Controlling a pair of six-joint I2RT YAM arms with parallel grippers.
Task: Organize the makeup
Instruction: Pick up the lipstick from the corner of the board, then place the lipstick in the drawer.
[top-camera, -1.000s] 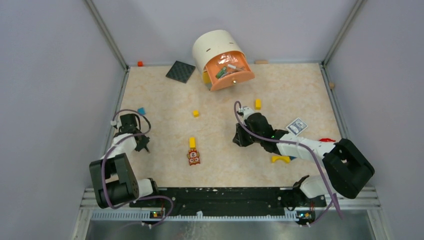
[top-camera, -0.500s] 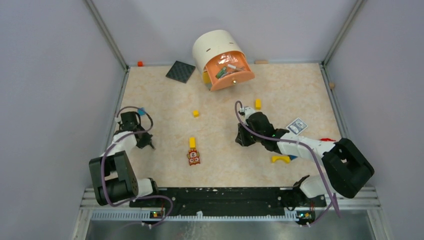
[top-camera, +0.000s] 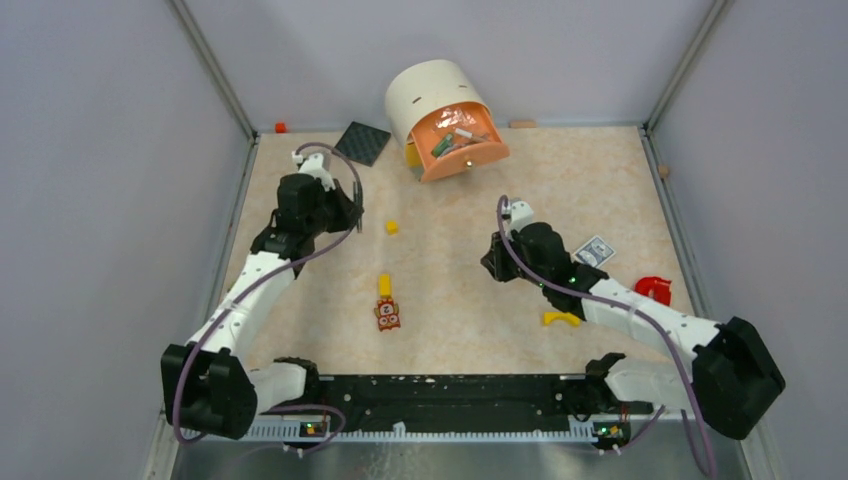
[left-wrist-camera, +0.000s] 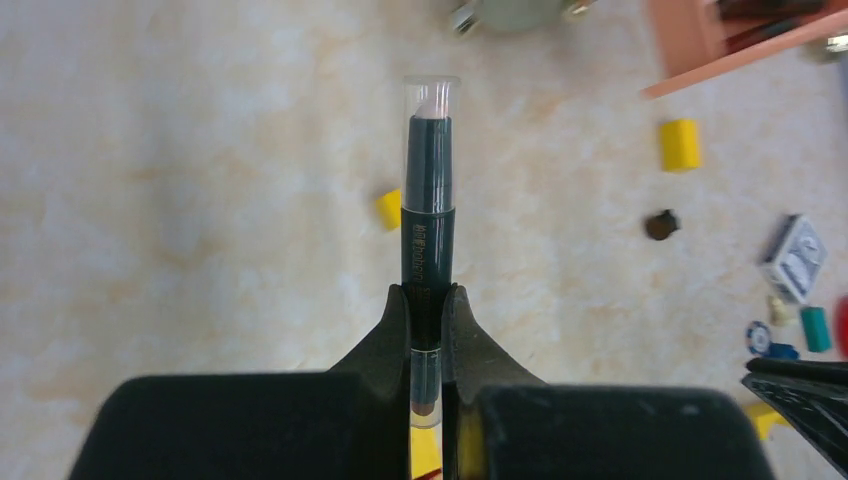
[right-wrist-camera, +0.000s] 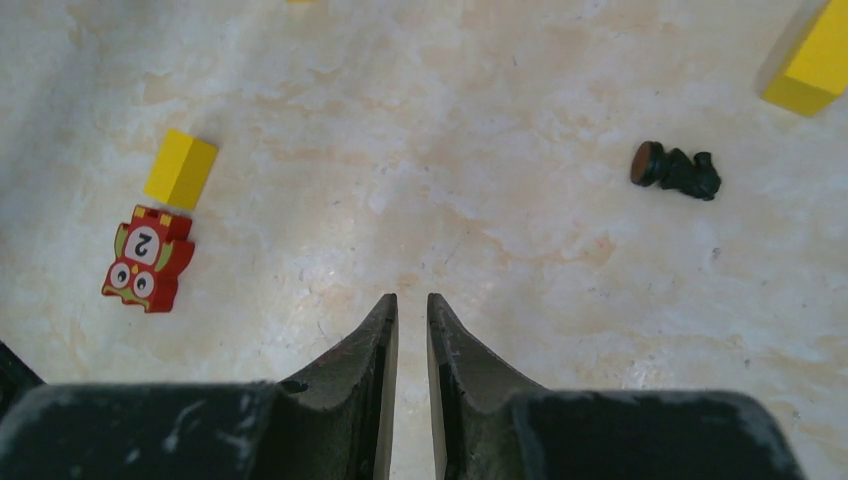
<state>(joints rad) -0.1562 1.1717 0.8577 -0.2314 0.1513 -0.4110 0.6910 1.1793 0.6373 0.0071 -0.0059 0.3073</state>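
One makeup stick (left-wrist-camera: 430, 190) is clamped by its lower end in my left pincer (left-wrist-camera: 426, 295), held above the counter (left-wrist-camera: 200, 200). My right pincer (right-wrist-camera: 411, 305) hangs barely parted, empty. Step judged: delivery. Next move calls for lining up over the orange drawer (top-camera: 462, 140), then releasing inside.

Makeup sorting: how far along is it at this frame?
Done: several cosmetics already lie in the orange drawer. In hand: the left tool grips a dark green stick; the right tool is empty. Left: only the held stick is still seen outside the drawer.
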